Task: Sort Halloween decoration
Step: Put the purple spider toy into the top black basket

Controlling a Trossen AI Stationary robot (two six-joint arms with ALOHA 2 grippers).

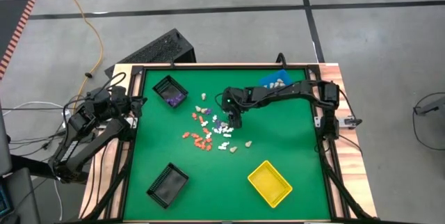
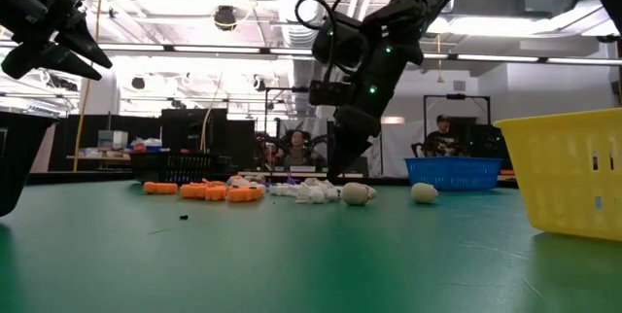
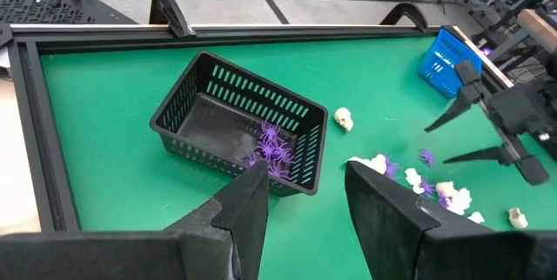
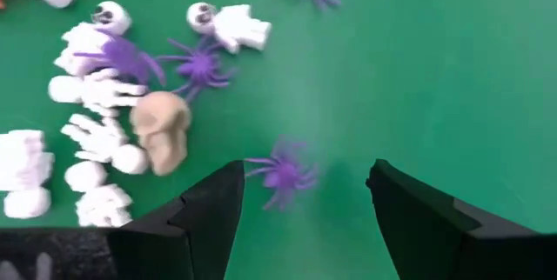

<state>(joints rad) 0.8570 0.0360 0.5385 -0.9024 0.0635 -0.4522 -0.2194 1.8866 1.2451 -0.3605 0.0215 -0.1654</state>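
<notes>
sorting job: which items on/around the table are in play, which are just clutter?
In play:
- decoration pile: orange, white, purple, beige pieces
- purple spider between the open right tool
- black bin with purple spiders
- empty black bin
- yellow bin
- blue bin

Lying about:
- black perforated box on the floor
- yellow cable
- left tool, open, parked at the table edge
</notes>
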